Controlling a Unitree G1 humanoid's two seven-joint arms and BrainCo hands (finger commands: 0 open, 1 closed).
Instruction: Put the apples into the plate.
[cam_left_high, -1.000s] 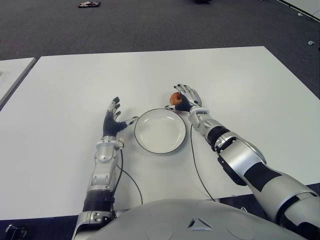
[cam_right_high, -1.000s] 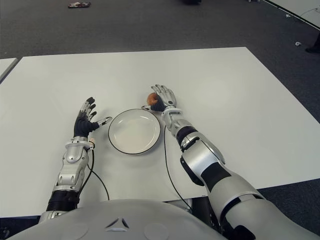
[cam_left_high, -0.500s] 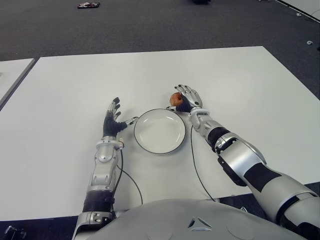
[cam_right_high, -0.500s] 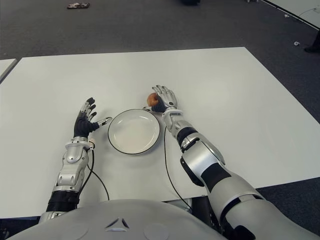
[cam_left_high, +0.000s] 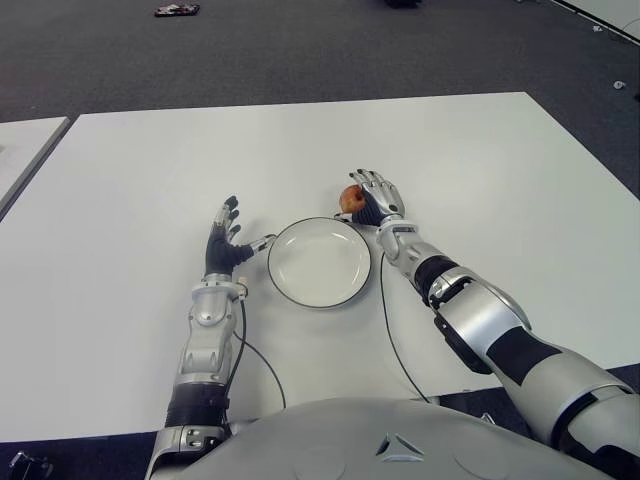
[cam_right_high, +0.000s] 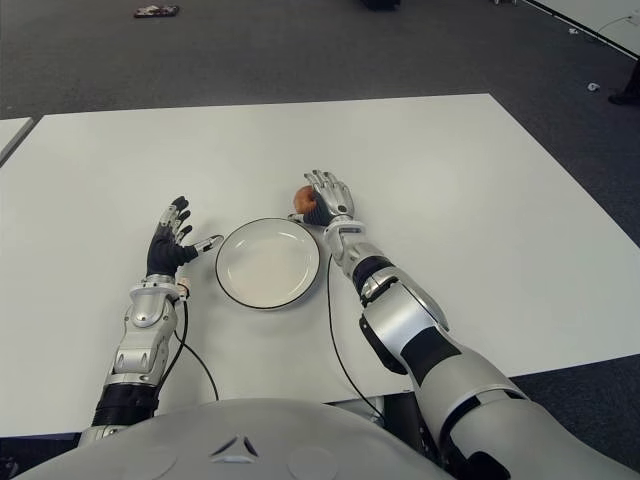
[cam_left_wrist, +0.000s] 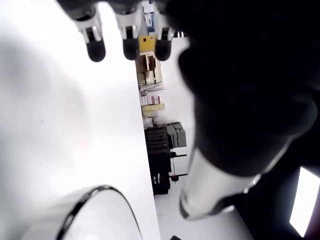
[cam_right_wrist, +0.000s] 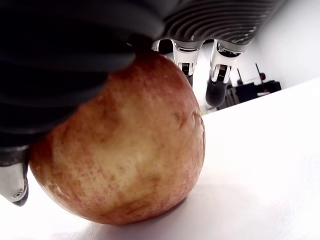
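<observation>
A red-yellow apple (cam_left_high: 350, 198) sits on the white table (cam_left_high: 140, 170) just beyond the far right rim of the white, dark-rimmed plate (cam_left_high: 318, 264), which holds nothing. My right hand (cam_left_high: 378, 193) is right beside the apple on its right. In the right wrist view the apple (cam_right_wrist: 125, 155) rests on the table against the palm, and the fingers (cam_right_wrist: 218, 75) reach straight past it, not curled around it. My left hand (cam_left_high: 226, 236) shows to the left of the plate, fingers spread and holding nothing.
Thin black cables (cam_left_high: 390, 330) run along both forearms over the table. Dark carpet (cam_left_high: 300, 50) lies beyond the table's far edge. A second table's corner (cam_left_high: 25, 140) shows at the far left.
</observation>
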